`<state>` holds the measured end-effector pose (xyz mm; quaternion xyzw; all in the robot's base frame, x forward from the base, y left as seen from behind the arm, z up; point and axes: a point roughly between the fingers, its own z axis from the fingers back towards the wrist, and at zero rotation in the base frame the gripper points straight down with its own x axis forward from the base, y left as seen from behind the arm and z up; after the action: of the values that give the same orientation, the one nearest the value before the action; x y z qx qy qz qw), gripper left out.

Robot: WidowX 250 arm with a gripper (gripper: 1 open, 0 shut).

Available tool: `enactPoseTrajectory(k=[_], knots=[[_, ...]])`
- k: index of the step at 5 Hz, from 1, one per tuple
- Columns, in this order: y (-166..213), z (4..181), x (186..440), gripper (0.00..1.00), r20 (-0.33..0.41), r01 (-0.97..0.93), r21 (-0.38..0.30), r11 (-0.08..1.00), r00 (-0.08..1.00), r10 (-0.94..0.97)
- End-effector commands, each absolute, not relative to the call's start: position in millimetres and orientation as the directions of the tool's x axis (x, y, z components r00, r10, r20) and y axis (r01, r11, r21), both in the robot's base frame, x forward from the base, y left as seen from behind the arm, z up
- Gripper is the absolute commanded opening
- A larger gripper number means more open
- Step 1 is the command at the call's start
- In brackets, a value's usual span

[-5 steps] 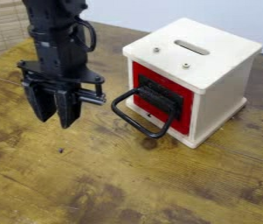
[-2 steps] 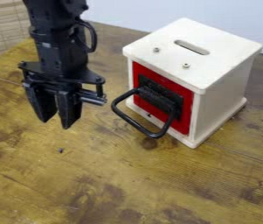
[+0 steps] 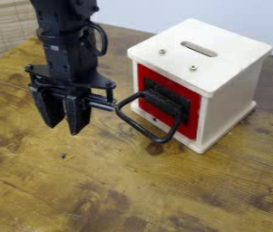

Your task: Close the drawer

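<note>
Black gripper (image 3: 61, 121), fingers parted, just beside the red drawer's (image 3: 170, 101) black loop handle (image 3: 147, 130).

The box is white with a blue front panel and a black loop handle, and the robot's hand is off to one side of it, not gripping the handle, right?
Not quite: the front panel is red, not blue, as the camera view shows. The rest holds: the box is white, the loop handle is black, and the hand is off to one side, not gripping it.
</note>
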<state>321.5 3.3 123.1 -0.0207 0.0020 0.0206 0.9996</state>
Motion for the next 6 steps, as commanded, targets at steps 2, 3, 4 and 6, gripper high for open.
enactPoseTrajectory(k=[2, 3, 4, 6], knots=[[-2, 140.5, 316, 1.00, 0.042, -0.012, -0.039, 0.999, 0.999, 0.013], [-2, 143.4, 311, 1.00, 0.045, -0.001, -0.037, 0.999, 0.999, 0.002], [-2, 148.5, 307, 1.00, 0.053, 0.005, -0.040, 0.999, 0.999, -0.003], [-2, 140.4, 308, 1.00, 0.032, -0.001, -0.045, 0.999, 0.999, 0.002]])
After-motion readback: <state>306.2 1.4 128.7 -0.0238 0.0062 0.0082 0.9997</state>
